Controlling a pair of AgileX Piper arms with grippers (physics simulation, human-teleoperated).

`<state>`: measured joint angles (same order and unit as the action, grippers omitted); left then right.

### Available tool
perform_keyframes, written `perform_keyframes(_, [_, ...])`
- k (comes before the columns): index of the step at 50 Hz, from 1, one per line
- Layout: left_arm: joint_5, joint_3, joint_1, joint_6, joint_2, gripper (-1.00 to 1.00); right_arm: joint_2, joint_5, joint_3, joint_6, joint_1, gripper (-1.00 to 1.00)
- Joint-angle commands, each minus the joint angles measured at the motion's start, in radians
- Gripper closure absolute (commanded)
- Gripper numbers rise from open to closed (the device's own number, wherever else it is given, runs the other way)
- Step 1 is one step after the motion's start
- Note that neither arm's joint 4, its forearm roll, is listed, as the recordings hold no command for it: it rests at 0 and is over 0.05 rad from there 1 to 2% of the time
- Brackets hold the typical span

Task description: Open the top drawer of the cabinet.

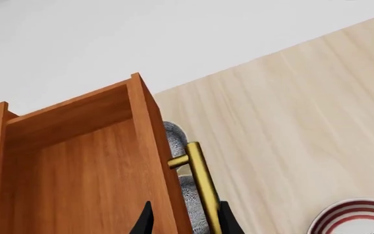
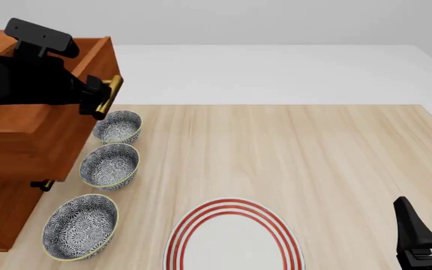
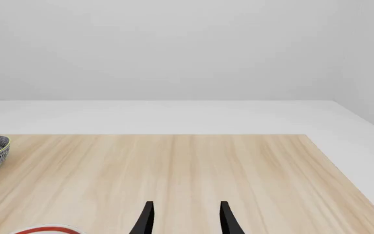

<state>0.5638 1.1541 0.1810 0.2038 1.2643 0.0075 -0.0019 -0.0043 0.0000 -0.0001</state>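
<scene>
Reddish-brown wood fills the left wrist view: the top drawer (image 1: 76, 161) stands pulled out, its hollow showing, and the left gripper (image 1: 185, 222) has its jaws set either side of the drawer's front board and brass handle (image 1: 202, 185), wide open.

From the front, the cabinet (image 2: 9, 185) sits at the bench's (image 2: 314, 163) left edge, three patterned bowls (image 2: 111, 166) just beside it, a red-ringed plate (image 2: 235, 242) nearer.

Right wrist view: the right gripper (image 3: 185, 219) hangs over bare bench, jaws apart, holding nothing.
</scene>
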Motion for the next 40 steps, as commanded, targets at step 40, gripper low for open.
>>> perform_keyframes(40, [0.012,-0.007,0.091,-0.025,0.011,-1.0,0.0,0.0,0.0,0.0,0.0,-1.0])
